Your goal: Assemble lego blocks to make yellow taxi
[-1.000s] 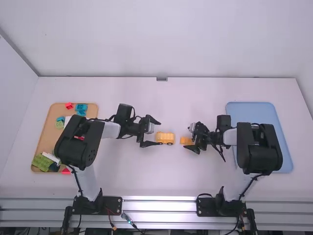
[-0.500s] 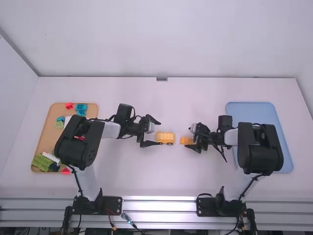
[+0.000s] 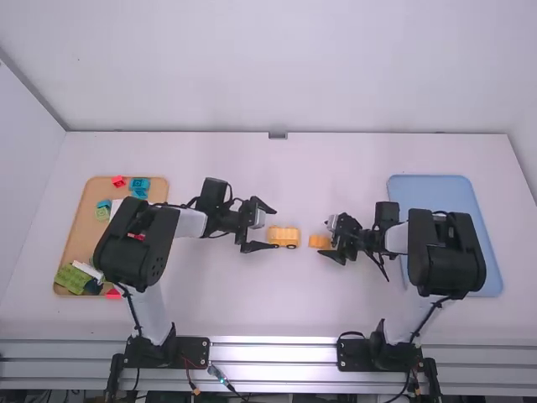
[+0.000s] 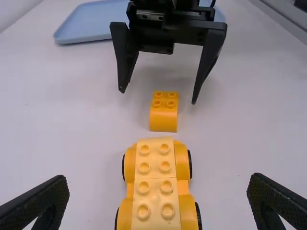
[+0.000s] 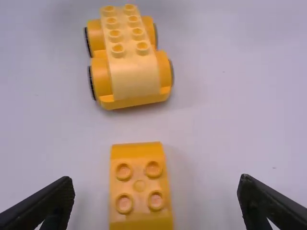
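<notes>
In the high view my left gripper (image 3: 260, 227) stands open at the left end of the yellow wheeled car base (image 3: 284, 237). My right gripper (image 3: 329, 238) is open around the right part of a small orange-yellow block (image 3: 319, 242), which lies apart from the base. The left wrist view has my left gripper (image 4: 158, 191) spread wide, with the studded base (image 4: 154, 184) between its fingers and the block (image 4: 163, 115) beyond. In the right wrist view, my right gripper (image 5: 156, 191) has its fingers wide on both sides of the four-studded block (image 5: 140, 187); the base (image 5: 128, 57) lies farther off.
A tan tray (image 3: 80, 220) at the left holds several loose bricks, among them a red one (image 3: 118, 181), a blue one (image 3: 139, 184) and a green one (image 3: 70, 279). A blue tray (image 3: 436, 191) lies at the right, partly under the right arm.
My right gripper has shifted very slightly to the right, away from the base, still open. The left arm, the base and the small block look unmoved.
</notes>
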